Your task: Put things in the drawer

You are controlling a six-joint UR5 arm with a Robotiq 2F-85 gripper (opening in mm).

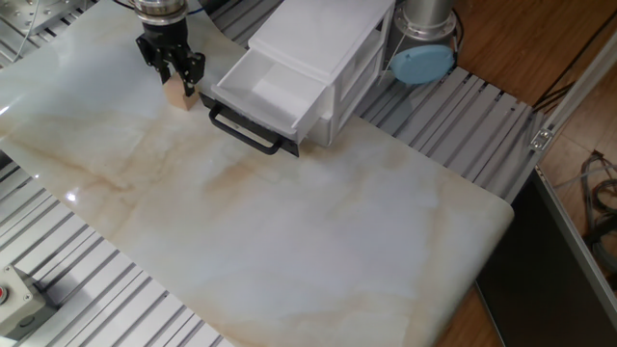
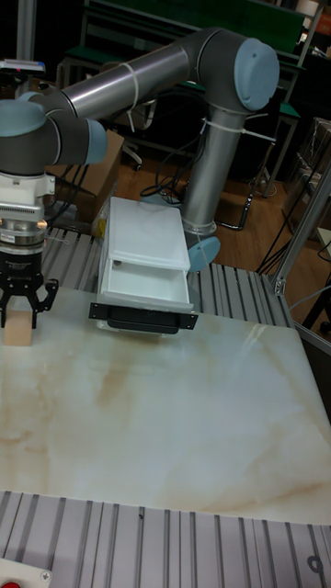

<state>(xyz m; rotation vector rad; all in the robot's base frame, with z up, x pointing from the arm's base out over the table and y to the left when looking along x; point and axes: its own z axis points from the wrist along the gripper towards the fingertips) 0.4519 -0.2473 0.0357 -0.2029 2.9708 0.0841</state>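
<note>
A small light-tan wooden cube (image 1: 177, 95) rests on the marble tabletop at the far left, just left of the drawer. My gripper (image 1: 174, 81) comes straight down over it, its two fingers closed against the cube's sides; in the tall fixed view the cube (image 2: 18, 330) sits between the fingers (image 2: 35, 312). The white drawer (image 1: 262, 90) with the long black bar handle (image 1: 246, 131) stands pulled open from the white cabinet (image 1: 333, 34), and its inside looks empty. In the tall fixed view the open drawer (image 2: 147, 283) is to the right of the gripper (image 2: 20, 318).
The grey arm base (image 1: 424, 19) with a light-blue round disc (image 1: 422, 64) stands behind the cabinet. A grey box with a red button (image 1: 12, 297) sits at the near left corner. Ribbed aluminium rails (image 1: 482, 106) border the marble top (image 1: 308, 222).
</note>
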